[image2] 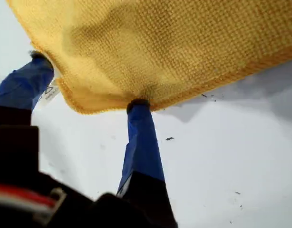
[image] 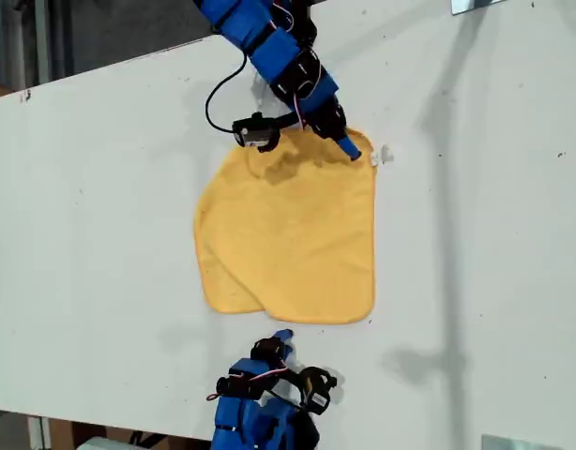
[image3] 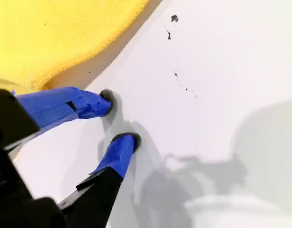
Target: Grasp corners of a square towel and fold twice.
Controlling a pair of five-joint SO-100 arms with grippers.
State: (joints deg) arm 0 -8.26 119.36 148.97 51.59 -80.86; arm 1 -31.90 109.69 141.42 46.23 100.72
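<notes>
White tabletop (image: 100,234), lightly speckled; dim room edge beyond. The square towel (image: 297,234) lies mostly flat, one corner lapped over, no full fold done: both folds remain, by my reading. My first gripper (image2: 91,83), jaws apart, straddles the tagged corner (image2: 77,102). My second gripper (image3: 120,118) sits spread and empty, just short of the towel's hem.

White tabletop (image: 100,234) filling my exterior view, small dark specks on it, soft grey shadows across its surface, dim grey room (image: 72,33) beyond the far edge, even overhead light
</notes>
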